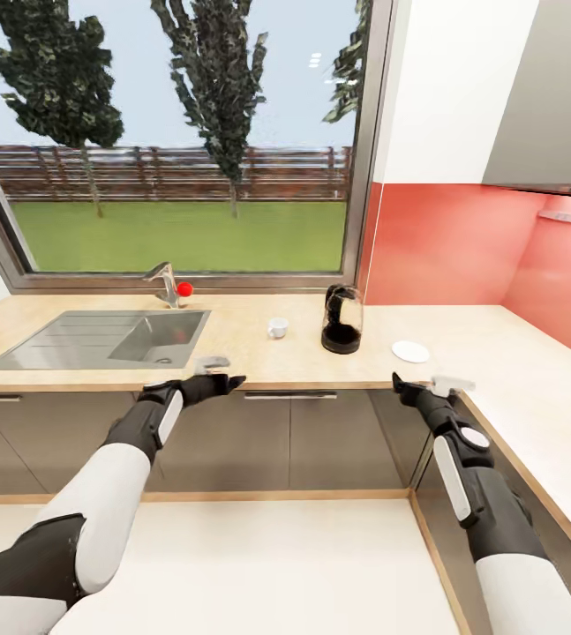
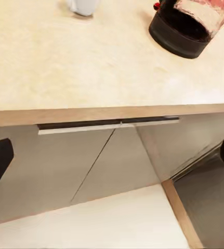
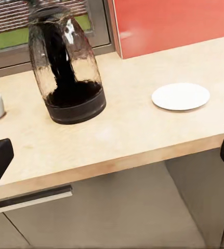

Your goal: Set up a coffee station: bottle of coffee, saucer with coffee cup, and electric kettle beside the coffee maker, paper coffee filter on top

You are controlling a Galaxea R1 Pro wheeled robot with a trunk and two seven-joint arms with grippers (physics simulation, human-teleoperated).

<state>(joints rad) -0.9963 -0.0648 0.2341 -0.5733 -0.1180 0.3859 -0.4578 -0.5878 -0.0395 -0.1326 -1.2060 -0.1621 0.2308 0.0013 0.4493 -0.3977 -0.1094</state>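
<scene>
Left gripper [image 1: 229, 382] and right gripper [image 1: 397, 382]: fingers spread wide, both empty, level with the light beige speckled kitchen countertop [image 1: 259, 362] edge. Beyond them, between the two: rounded clear glass electric kettle [image 1: 341, 319]. Tiny white coffee cup [image 1: 277, 328] beyond left gripper; small round white saucer [image 1: 410, 351] just beyond right.

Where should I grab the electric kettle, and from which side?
Probably around the electric kettle body's narrower upper part, coming level from the counter's front edge with the right gripper. It stands upright, free of the coffee cup and saucer. Its handle seems to face the sink, so it looks harder to reach.
</scene>
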